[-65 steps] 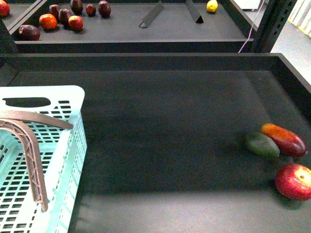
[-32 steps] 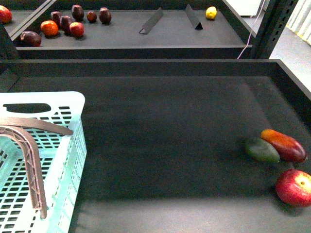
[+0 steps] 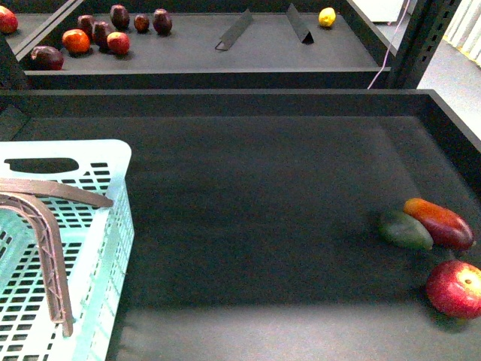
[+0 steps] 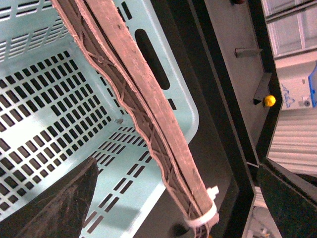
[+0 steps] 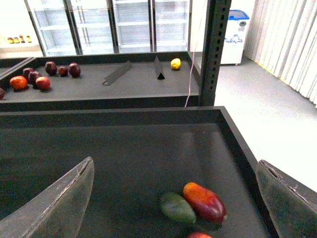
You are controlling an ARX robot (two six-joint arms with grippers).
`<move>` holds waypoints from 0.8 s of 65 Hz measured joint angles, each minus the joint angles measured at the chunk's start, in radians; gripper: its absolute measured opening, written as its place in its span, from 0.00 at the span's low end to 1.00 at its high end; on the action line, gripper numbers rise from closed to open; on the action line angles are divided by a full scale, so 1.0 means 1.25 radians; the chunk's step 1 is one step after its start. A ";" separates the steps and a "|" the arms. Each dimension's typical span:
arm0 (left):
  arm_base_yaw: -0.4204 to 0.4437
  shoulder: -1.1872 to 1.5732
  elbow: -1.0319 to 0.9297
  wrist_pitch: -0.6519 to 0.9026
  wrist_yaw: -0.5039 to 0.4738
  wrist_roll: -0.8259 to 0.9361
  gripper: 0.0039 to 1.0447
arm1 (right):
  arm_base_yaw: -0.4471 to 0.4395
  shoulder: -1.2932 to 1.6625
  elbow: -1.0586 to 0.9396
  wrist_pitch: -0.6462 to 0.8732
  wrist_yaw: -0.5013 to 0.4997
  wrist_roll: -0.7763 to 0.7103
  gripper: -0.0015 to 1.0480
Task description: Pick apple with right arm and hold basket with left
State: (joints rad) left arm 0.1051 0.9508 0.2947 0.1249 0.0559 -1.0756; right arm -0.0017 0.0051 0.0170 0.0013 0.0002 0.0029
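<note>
While the apple (image 3: 455,288) is sitting at the near right edge of the surface (image 3: 263,210), near a mango (image 3: 442,222), the right pincer (image 5: 174,162) is hovering spread wide. The left pincer (image 4: 177,165), also spread, is hanging over the handle (image 4: 148,114) of the basket (image 3: 120,226). The approach is seemingly underway, and both are needing to descend and close.

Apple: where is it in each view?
Front view: apple near the right edge, just nearer the robot than the mango.
Left wrist view: not in it.
Right wrist view: probably the apple, a red sliver at the frame edge beside the mango.
Shared landmark: yellow fruit on the far shelf, in all three.
</note>
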 joint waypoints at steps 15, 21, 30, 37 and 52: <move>0.026 0.224 0.076 0.073 0.014 -0.114 0.94 | 0.000 0.000 0.000 0.000 0.000 0.000 0.92; 0.027 0.294 0.115 0.093 0.010 -0.131 0.94 | 0.000 0.000 0.000 0.000 0.000 0.000 0.92; 0.020 0.380 0.170 0.105 -0.003 -0.156 0.94 | 0.000 0.000 0.000 0.000 0.000 0.000 0.92; 0.010 0.425 0.197 0.104 -0.015 -0.171 0.94 | 0.000 0.000 0.000 0.000 0.000 0.000 0.92; 0.006 0.471 0.231 0.073 -0.036 -0.179 0.60 | 0.000 0.000 0.000 0.000 0.000 0.000 0.92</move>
State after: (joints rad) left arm 0.1123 1.5398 0.5838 0.2161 0.0105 -1.2991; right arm -0.0017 0.0051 0.0170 0.0013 0.0002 0.0029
